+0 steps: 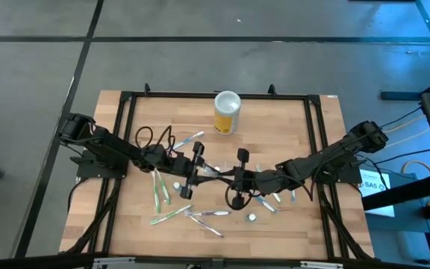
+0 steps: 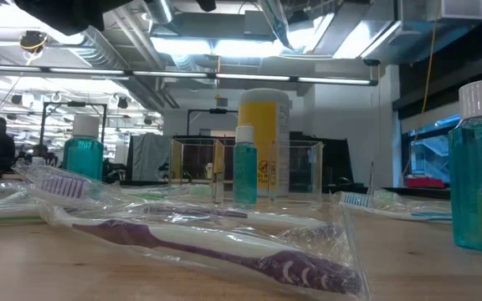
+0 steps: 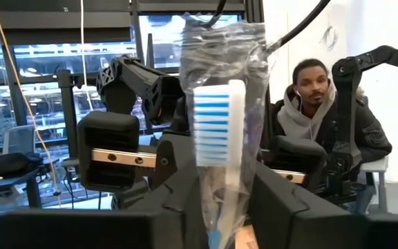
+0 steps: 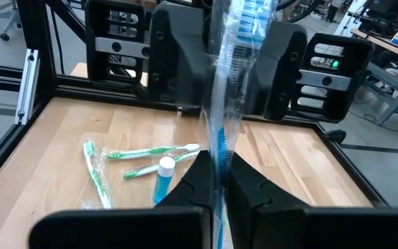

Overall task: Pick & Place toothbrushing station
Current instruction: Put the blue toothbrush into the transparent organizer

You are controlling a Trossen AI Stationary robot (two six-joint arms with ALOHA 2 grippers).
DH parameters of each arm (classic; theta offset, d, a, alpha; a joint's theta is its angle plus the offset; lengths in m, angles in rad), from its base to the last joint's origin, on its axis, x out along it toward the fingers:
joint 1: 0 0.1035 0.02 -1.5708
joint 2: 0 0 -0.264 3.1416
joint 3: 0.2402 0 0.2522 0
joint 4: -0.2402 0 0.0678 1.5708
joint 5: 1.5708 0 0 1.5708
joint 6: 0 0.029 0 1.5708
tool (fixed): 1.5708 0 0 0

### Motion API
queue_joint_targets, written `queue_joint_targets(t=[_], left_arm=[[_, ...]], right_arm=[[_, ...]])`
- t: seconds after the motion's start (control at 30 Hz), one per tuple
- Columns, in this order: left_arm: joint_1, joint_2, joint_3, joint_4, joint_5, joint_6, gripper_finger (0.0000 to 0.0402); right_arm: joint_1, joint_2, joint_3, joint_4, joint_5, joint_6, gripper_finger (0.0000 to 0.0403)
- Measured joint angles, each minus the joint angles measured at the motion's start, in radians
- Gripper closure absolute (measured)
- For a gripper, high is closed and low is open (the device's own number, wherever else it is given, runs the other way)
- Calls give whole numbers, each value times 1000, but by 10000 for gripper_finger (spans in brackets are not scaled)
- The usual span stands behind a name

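A toothbrush with blue and white bristles (image 3: 216, 114), sealed in a clear wrapper, stands nearly upright in the air over the middle of the table. My left gripper (image 1: 207, 171) comes at it from the table's left and my right gripper (image 1: 226, 176) from the right, fingertips facing each other. The right is shut on it; the left is still closing. The toothbrushing station, a clear container (image 2: 304, 167), shows only in the low view. It rests on the tabletop in front of the yellow canister (image 2: 264, 138). My left gripper (image 3: 226, 200) is closing on the wrapped toothbrush with its two fingers at the neck just below the bristle head (image 3: 221, 181). The fingers come nearly level from the table's left and lie across the brush. The head stands above them. My right gripper (image 4: 220, 187) pinches the wrapped handle (image 4: 218, 155) between its two fingers, lower down than the left gripper. Its fingers come from the table's right, slanting slightly down, across the brush. The brush rises from them, clear of the table.
Green wrapped toothbrushes (image 4: 150, 152) and a small blue bottle (image 4: 163, 176) lie left of centre. More wrapped brushes (image 1: 207, 215) lie toward the near edge. The yellow canister (image 1: 227, 112) stands at the far edge. A person (image 3: 313, 104) sits beyond the table.
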Motion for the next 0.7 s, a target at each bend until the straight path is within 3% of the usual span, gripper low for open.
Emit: queue_joint_targets(t=[0.2,0.3,0.43,0.7], left_arm=[[1,0,0,0,-8,1,384],[1,0,0,-1,-8,3,389],[1,0,0,0,-11,7,391],[1,-9,0,-38,-47,12,391]], right_arm=[[0,0,0,-3,0,1,390],[0,0,1,-7,1,11,377],[0,0,1,-18,12,28,300],[29,-4,1,-64,153,53,113]])
